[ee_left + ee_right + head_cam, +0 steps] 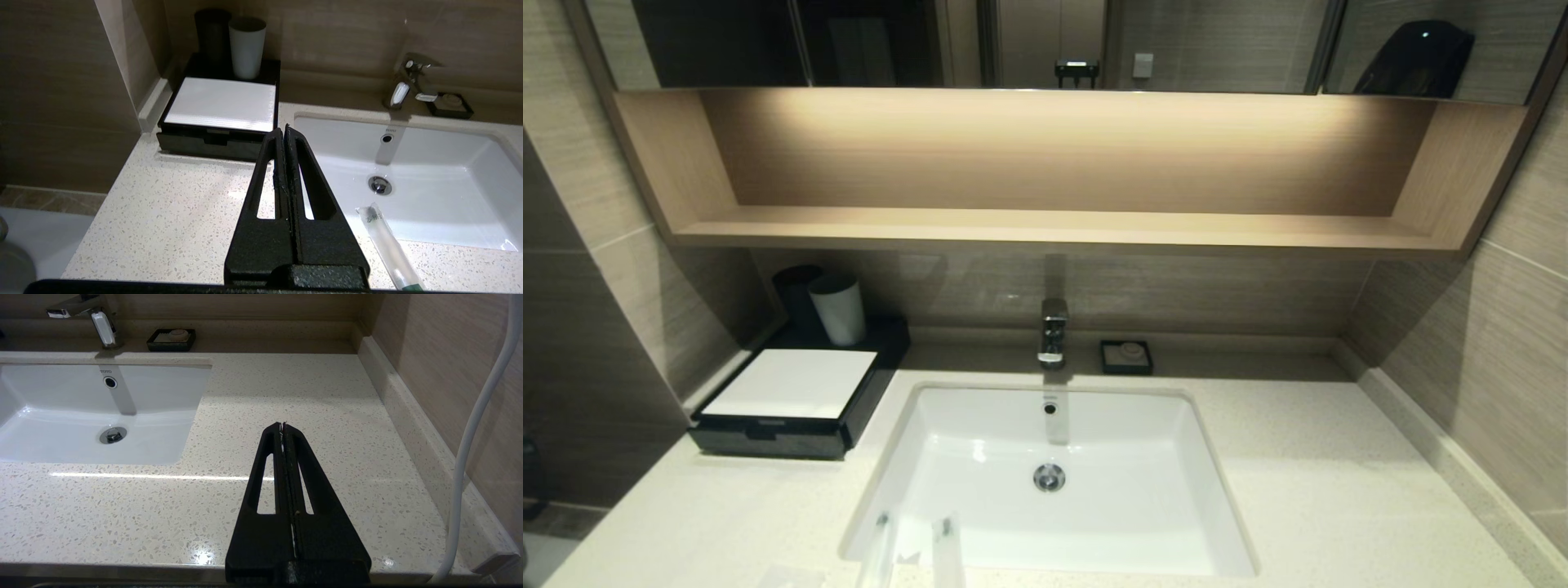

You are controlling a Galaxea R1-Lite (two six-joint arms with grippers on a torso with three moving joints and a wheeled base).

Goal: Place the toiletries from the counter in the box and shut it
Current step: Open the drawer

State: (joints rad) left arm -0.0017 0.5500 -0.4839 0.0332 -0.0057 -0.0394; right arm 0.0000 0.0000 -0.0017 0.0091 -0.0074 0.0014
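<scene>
My left gripper hangs above the counter with its two fingers pressed together and nothing between them. Straight ahead of its tips, against the back wall, sits the box, its white top panel flat and its front drawer shut. On the rear part of the box, beyond the white panel, stand a black cup and a white cup, side by side and upright.

Just to the right of my left fingers, a long packet lies on the front rim of the basin, one end over the white bowl and the other end on the stone. In the head view two long packets show at the near edge of the basin.

Farther off to the right, past the tap, is a small black dish.

My right gripper hovers over the bare stone to the right of the basin, fingers together as well, holding nothing.
</scene>
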